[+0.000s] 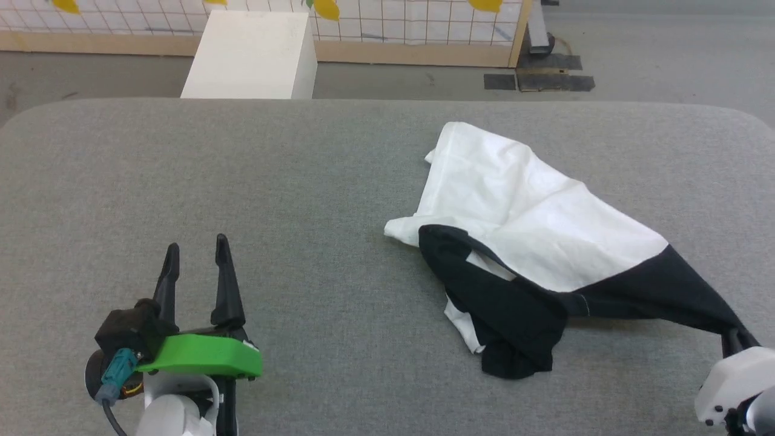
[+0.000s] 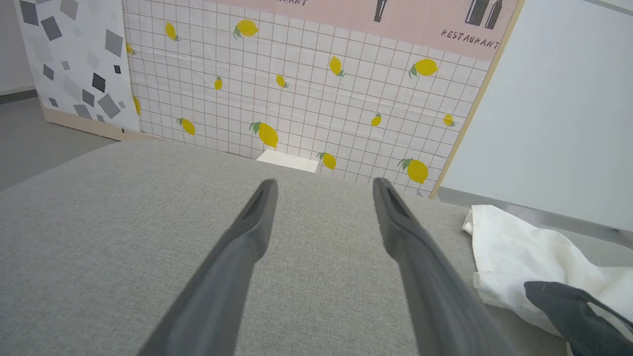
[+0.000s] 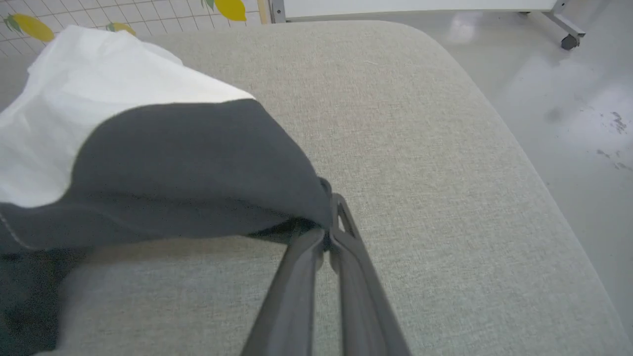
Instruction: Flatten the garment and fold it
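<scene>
Toward the right tool [image 3: 328,232] the garment [image 1: 527,206] stretches diagonally, sleeve-first.

Table [image 1: 242,181]: grey fabric top, rounded corners. On it, right half: one garment [image 1: 521,206], crumpled, white body, black sleeves.

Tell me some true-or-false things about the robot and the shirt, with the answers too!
1. The right gripper is pinching a black part of the shirt. True.
2. The left gripper is holding the shirt too. False: it is open over bare table, apart from the shirt.
3. The shirt is neatly folded. False: it lies crumpled, with black cloth bunched at the front.
4. The shirt is on the robot's right side of the table. True.
5. A red box stands behind the table. False: the box is white.
</scene>
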{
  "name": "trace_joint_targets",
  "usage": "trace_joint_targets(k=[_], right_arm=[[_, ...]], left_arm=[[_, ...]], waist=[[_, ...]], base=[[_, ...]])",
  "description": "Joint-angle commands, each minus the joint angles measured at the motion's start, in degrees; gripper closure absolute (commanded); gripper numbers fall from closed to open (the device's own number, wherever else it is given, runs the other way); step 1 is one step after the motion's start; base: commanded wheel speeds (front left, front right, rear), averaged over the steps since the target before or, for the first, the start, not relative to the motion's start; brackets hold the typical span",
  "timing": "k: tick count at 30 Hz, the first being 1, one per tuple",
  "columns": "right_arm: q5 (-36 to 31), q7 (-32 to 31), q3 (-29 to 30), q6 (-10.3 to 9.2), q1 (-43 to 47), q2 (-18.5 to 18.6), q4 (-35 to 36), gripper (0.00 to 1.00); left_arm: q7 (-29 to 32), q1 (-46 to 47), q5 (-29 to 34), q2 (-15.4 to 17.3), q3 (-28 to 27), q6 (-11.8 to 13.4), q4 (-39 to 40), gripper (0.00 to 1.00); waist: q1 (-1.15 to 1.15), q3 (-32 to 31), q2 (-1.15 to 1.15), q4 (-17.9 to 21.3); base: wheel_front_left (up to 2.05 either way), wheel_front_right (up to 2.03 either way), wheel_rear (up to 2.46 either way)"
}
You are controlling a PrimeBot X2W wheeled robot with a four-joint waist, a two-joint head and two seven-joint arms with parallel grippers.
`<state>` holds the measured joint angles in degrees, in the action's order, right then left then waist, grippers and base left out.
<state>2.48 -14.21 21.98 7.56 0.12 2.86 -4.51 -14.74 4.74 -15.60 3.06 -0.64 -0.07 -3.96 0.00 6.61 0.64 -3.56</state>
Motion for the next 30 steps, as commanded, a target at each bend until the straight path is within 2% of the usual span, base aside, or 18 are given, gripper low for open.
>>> trace_joint_targets(k=[1, 4, 9, 12, 14, 16, 17, 21, 22, 23, 27, 30], right_arm=[[-0.3, 0.8, 0.0, -0.08, 0.0, 0.0, 0.6, 0.0], [-0.6, 5.7, -4.3, -0.08, -0.2, 0.0, 3.2, 0.0], [3.5, 9.9, -20.9, -0.08, 0.3, 0.0, 6.4, 0.0], [3.3, 7.1, -28.4, -0.08, 0.0, 0.0, 5.4, 0.0], [1.8, 3.4, -31.0, -0.08, -0.7, 0.0, 3.4, 0.0], [0.1, -1.3, -31.5, -0.08, -1.4, 0.0, 1.0, 0.0], [-1.3, -5.7, -32.3, -0.08, -1.9, 0.0, -0.8, 0.0], [-4.4, -10.8, -31.1, -0.08, -2.5, 0.0, -2.3, 0.0], [-4.5, -11.3, -30.1, -0.08, -2.5, 0.0, -2.2, 0.53], [-4.7, -11.4, -29.7, -0.08, -2.5, 0.0, -2.0, 1.0], [-1.8, -10.0, -31.2, -0.08, -2.6, 0.0, 0.2, 1.0], [1.6, -8.7, -36.2, -0.08, -3.8, 0.0, 2.8, 1.0]], left_arm=[[-0.3, -0.8, 0.5, -0.2, 0.0, -0.5, -0.2, 0.0], [-0.3, -0.9, 0.6, -0.2, 0.0, -0.5, -0.4, 0.0], [-0.3, -0.7, 0.6, -0.2, 0.7, -0.7, -0.5, 0.0], [-0.3, -0.3, 0.3, -0.2, 1.3, -0.7, -0.3, 0.0], [-0.3, 0.0, 0.2, -0.2, 1.8, -0.8, -0.3, 0.0], [-0.3, 0.4, -0.1, -0.2, 2.3, -0.9, -0.3, 0.0], [-0.3, 0.9, -0.3, -0.2, 2.7, -1.0, -0.4, 0.0], [-0.3, 1.4, -0.9, -0.2, 2.9, -0.8, -0.4, 0.0], [-0.3, 1.4, -1.0, -0.2, 3.0, -0.8, -0.5, 0.0], [-0.3, 1.4, -1.1, -0.2, 3.1, -0.8, -0.6, 0.0], [-0.3, 1.6, -1.4, -0.2, 3.4, -0.8, -0.9, 0.0], [-0.3, 1.8, -1.5, -0.2, 3.5, -0.7, -1.1, 0.0]], waist=[[0.0, -0.4, -0.64, 0.5], [0.0, -0.7, -0.64, 0.7], [0.0, -0.6, -0.64, 0.2], [0.0, 0.1, -0.64, -0.8], [0.0, 0.8, -0.64, -1.6], [0.0, 1.5, -0.64, -2.6], [0.0, 2.1, -0.64, -3.8], [0.0, 3.2, -0.64, -5.4], [0.0, 3.3, -0.64, -5.7], [0.0, 3.5, -0.64, -6.0], [0.0, 3.5, -0.64, -6.8], [0.0, 3.3, -0.64, -7.1]], base=[[0.0, 0.0, 0.0], [0.0, 0.0, 0.0], [0.0, 0.0, 0.0], [0.0, 0.0, 0.0], [0.0, 0.0, 0.0], [0.0, 0.0, 0.0], [0.0, 0.0, 0.0], [0.0, 0.0, 0.0], [0.0, 0.0, 0.0], [0.0, 0.0, 0.0], [0.0, 0.0, 0.0], [0.0, 0.0, 0.0]])
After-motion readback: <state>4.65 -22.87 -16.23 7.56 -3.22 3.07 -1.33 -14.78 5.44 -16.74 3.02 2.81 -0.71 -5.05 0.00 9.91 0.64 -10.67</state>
